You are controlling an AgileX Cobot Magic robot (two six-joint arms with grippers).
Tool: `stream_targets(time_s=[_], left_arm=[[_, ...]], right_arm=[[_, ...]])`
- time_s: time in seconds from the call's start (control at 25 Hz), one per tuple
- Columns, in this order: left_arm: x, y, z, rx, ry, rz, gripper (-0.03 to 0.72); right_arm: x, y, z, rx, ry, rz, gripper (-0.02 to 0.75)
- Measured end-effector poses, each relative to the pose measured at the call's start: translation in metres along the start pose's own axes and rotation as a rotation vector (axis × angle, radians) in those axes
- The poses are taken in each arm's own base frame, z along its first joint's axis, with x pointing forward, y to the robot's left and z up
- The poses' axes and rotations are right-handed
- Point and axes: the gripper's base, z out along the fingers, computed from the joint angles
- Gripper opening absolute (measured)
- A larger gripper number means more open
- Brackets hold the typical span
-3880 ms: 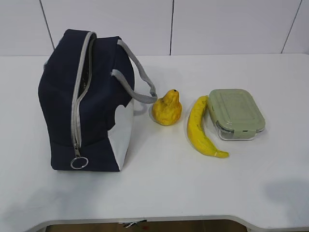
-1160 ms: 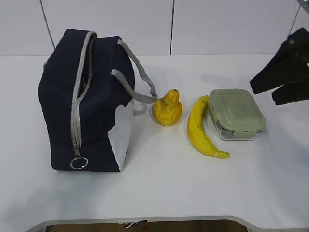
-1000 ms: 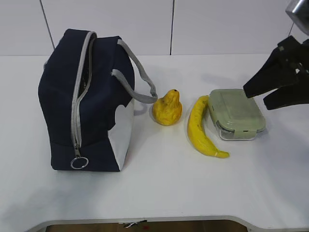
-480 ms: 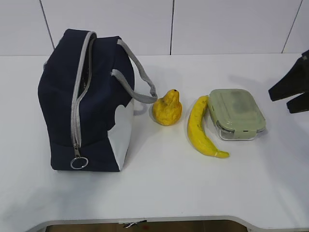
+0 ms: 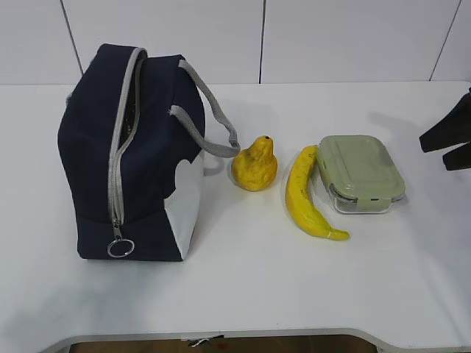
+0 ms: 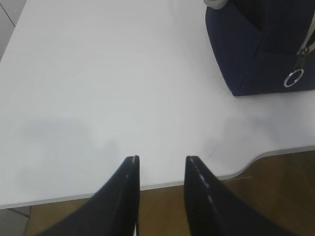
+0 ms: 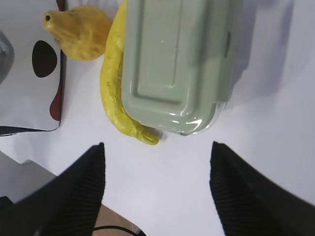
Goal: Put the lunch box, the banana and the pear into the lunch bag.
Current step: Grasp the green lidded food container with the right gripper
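Table (image 5: 243,294): lunch bag (image 5: 132,147) at left edge; lunch box (image 5: 360,173) near right edge. Right gripper (image 7: 156,162) fingers wide apart (empty); left gripper (image 6: 161,169) fingers part-open.

Navy-blue fabric lunch bag (image 5: 136,147) with grey zipper, white corner; speckled yellow banana (image 5: 303,198); yellow-orange pear (image 5: 255,165); sage-green-lidded clear box (image 5: 360,173).

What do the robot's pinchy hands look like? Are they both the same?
Both look alike: plain black. The left gripper has two narrow, blade-like fingers. The right gripper has broader black fingers that taper towards their tips. No cables or markings show on either.
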Motion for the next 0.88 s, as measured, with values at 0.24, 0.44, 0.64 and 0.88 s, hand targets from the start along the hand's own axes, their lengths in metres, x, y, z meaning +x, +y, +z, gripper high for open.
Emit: stream_targets(time_s=[0.24,0.44,0.64,0.88], left_arm=[[0.0,0.0,0.0,0.0,0.0,0.0,0.239],[0.0,0.0,0.0,0.0,0.0,0.0,0.239],[0.0,0.0,0.0,0.0,0.0,0.0,0.239],[0.0,0.0,0.0,0.0,0.0,0.0,0.239]], right_arm=[[-0.004,0.0,-0.001,0.004,-0.01,-0.018,0.515],[-0.005,0.001,-0.001,-0.007,-0.02,-0.011,0.516],[-0.014,-0.01,0.008,-0.038,-0.024,0.022,0.532],[-0.027,-0.031,0.027,-0.075,-0.022,0.073,0.538]])
